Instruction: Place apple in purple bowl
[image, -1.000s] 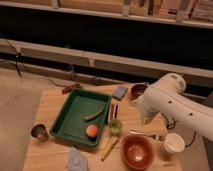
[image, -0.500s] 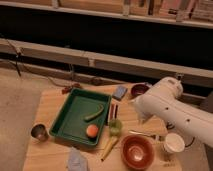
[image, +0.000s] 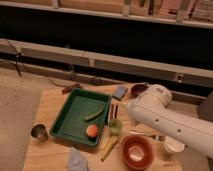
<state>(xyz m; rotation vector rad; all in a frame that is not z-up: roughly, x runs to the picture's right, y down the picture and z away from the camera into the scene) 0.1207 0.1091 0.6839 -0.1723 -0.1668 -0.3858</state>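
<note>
The apple, a small orange-red ball, lies in the near right corner of the green tray. The purple bowl stands at the back of the table, partly hidden behind my white arm. The arm reaches in from the right. My gripper is at the arm's left end, above the table just right of the tray, between the apple and the purple bowl. It holds nothing that I can see.
A long green vegetable lies in the tray. Nearby stand a green cup, an orange-brown bowl, a white cup and a metal cup. A blue cloth lies at the front edge, a blue-grey pad at the back.
My arm has swung a little to the left, toward the tray, and covers more of the purple bowl. The apple and the other objects have not moved.
</note>
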